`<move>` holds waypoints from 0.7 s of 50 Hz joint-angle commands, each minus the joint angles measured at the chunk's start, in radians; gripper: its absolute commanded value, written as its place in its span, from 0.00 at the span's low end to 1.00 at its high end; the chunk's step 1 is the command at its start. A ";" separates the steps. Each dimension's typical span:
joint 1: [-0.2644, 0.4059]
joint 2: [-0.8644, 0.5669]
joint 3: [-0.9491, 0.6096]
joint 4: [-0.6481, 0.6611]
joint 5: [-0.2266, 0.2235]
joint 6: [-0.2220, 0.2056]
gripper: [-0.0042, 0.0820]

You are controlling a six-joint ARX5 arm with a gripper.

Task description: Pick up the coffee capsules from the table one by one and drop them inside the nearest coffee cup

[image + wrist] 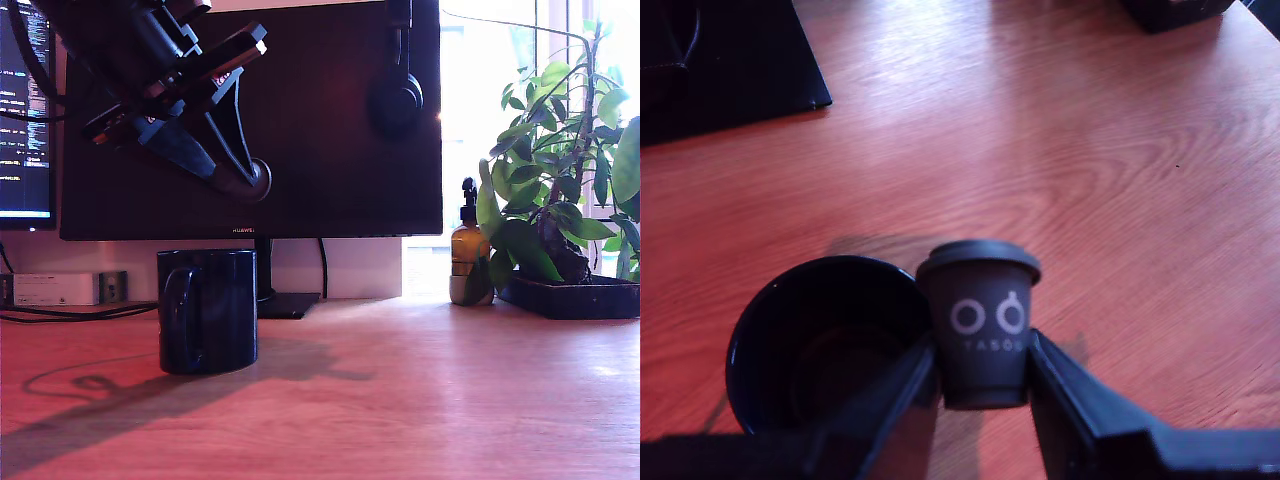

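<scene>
My gripper [240, 183] hangs high above the table [420, 400], in the exterior view's upper left, shut on a coffee capsule [259, 180]. In the wrist view the gripper [981, 388] pinches the dark capsule [980, 315] between its two fingers; the capsule shows a pale printed mark and a wide rim. The dark navy coffee cup [208, 310] stands upright on the table below the gripper. In the wrist view its open mouth [825, 345] sits right beside the held capsule, and the inside looks dark. No other capsules show on the table.
A large dark monitor [330, 120] with headphones [397, 95] hung on it fills the back; its stand base [290, 303] sits behind the cup. An amber pump bottle [468, 250] and a potted plant [560, 180] stand at the exterior view's right. A white box [55, 288] and cables lie at the left.
</scene>
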 commanded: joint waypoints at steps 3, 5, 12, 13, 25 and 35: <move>0.010 0.006 -0.014 0.070 -0.009 0.021 0.27; 0.010 0.006 -0.014 0.069 -0.009 0.021 0.27; 0.010 0.006 -0.014 0.069 -0.009 0.021 0.27; 0.010 0.006 -0.014 0.069 -0.009 0.021 0.27; 0.010 0.005 -0.014 0.064 -0.009 0.029 0.27; 0.010 0.003 -0.014 0.027 -0.010 0.093 0.27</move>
